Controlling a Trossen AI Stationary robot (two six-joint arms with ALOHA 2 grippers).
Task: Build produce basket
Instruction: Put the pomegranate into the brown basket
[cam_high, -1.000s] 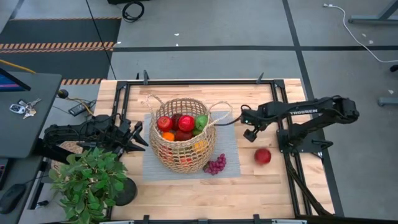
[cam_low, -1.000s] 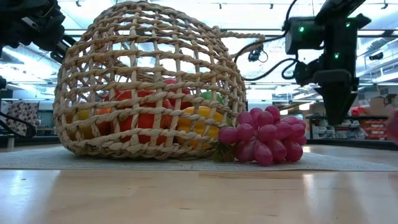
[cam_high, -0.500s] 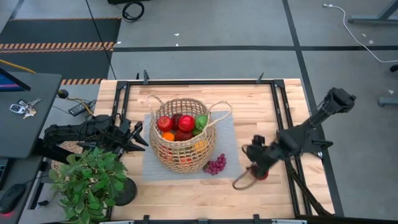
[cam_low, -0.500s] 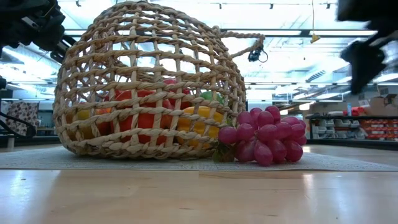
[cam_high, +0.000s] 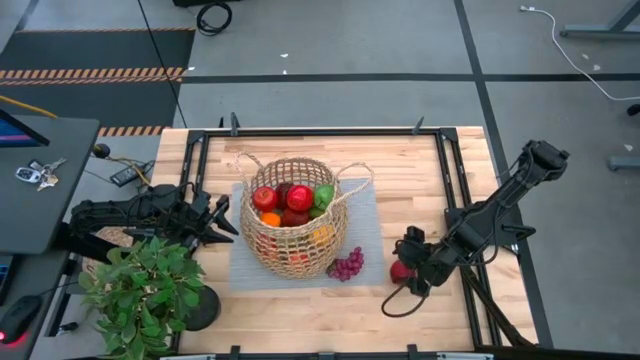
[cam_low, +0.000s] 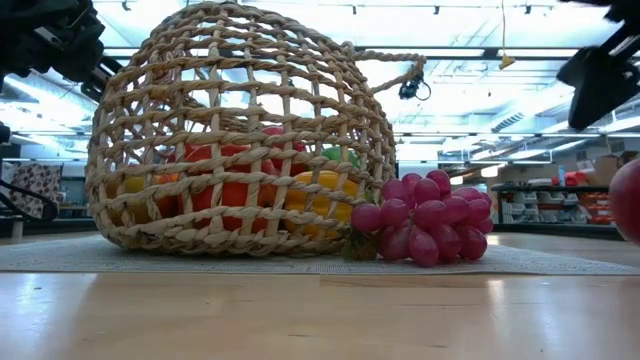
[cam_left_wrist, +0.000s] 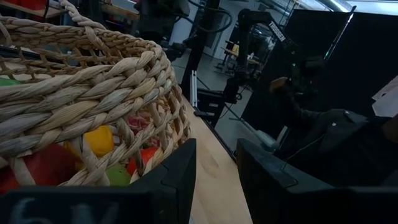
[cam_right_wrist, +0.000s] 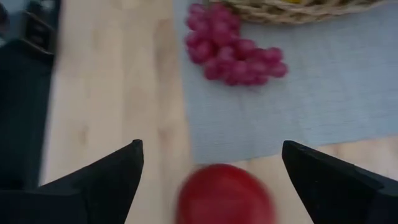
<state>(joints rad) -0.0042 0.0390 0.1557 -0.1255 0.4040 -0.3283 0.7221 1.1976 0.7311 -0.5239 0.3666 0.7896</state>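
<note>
Produce is mostly in already: the round tan open-weave wicker basket (cam_high: 292, 218) sits on a grey woven mat (cam_high: 366, 215) near the middle of the pale wooden table (cam_high: 330, 300), holding red apples (cam_high: 300, 197), a green pear (cam_high: 323, 195), something orange and something yellow. A bunch of purple toy grapes (cam_high: 346, 265) lies on the mat touching the basket's foot, and one loose round red apple (cam_right_wrist: 225, 194) rests on bare wood just off the mat. Over that apple hangs the right gripper (cam_right_wrist: 214, 180), its dark fingers spread wide on either side and grasping nothing (this looks like the reach-for-fruit step). My guess is the next move means lowering squarely around the apple before pinching, since it could roll. By the basket's other side waits the left gripper (cam_left_wrist: 214, 177), its fingers close together with a narrow gap, holding nothing.
</note>
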